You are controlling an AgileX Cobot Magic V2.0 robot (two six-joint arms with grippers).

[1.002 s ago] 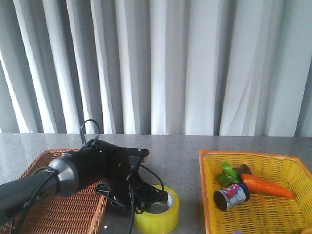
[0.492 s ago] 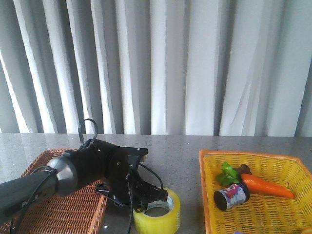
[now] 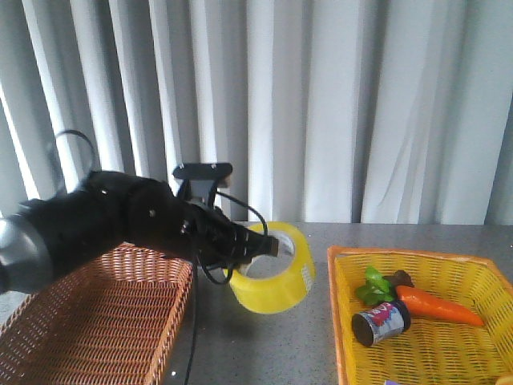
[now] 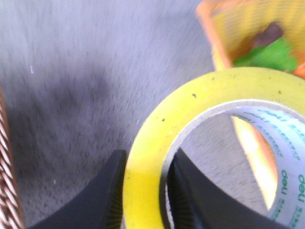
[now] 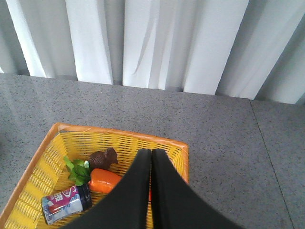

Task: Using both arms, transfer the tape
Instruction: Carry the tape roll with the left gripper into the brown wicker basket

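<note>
Yellow tape point(image 4: 209, 119) wall between fingers point(image 4: 107, 191) (tilted)

A staged lab: grey speckled table point(image 3: 304, 241), white pleated curtain point(image 3: 321, 104) backdrop.

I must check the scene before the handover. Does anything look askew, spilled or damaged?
Nothing looks spilled or damaged. The yellow translucent tape roll hangs tilted in the air, only because the left gripper clamps its wall. The small printed can lies on its side beside the toy carrot in the yellow basket.
</note>
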